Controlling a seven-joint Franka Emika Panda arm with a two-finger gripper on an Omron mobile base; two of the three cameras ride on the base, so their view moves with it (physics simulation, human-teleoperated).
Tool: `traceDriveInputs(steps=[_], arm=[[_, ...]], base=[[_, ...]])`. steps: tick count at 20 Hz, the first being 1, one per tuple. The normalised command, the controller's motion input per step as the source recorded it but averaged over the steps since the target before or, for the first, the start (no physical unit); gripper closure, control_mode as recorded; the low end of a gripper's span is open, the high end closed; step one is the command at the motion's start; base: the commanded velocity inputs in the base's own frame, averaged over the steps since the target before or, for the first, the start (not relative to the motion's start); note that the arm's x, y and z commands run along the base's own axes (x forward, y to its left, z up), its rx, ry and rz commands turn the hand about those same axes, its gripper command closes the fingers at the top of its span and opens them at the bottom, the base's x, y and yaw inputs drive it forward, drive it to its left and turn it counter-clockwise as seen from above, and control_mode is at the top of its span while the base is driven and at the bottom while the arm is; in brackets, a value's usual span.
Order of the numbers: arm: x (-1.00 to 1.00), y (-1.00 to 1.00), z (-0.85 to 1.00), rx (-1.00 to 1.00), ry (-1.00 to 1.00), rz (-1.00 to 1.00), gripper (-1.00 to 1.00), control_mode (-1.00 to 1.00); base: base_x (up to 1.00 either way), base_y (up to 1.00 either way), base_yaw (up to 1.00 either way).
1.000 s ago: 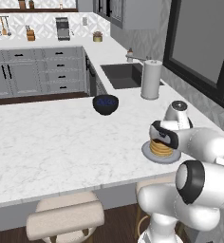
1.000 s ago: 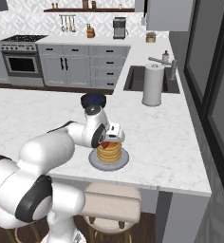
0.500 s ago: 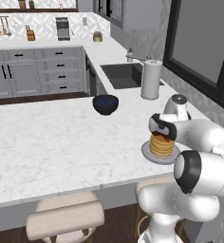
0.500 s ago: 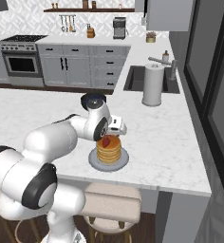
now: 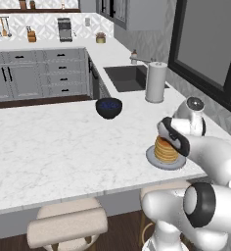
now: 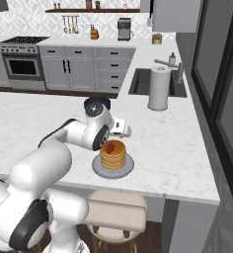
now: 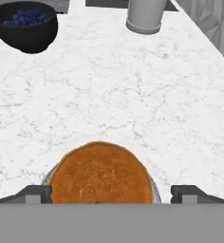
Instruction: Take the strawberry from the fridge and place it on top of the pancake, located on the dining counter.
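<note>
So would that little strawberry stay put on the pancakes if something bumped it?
Probably not for long. The strawberry is small and roundish and sits near the stack's edge, so it may roll off. The pancake stack looks soft and tall on its plate, so a bump might shift it too.

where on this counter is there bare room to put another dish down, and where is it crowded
The dining counter is bare across its wide stretch left of the dark bowl and the pancake plate. A smaller bare patch lies between the paper towel roll and the pancake. It is crowded around the plate, where the open end effector hovers by the strawberry.
</note>
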Motion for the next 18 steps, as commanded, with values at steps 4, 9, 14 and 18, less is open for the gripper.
traceDriveInputs(steps=[4, 9, 14, 18], arm=[[-0.78, 0.31, 0.94, 0.0, -0.01, 0.0, -1.0, -1.0], [-0.96, 0.8, 0.49, -0.1, 0.22, 0.0, -1.0, -1.0], [-0.76, 0.93, 0.04, -0.14, 0.37, 0.0, -1.0, -1.0], [-0.93, 0.78, -0.44, -0.02, 0.17, 0.0, -1.0, -1.0]], base=[[0.0, 0.0, 0.0], [0.0, 0.0, 0.0], [0.0, 0.0, 0.0], [0.0, 0.0, 0.0]])
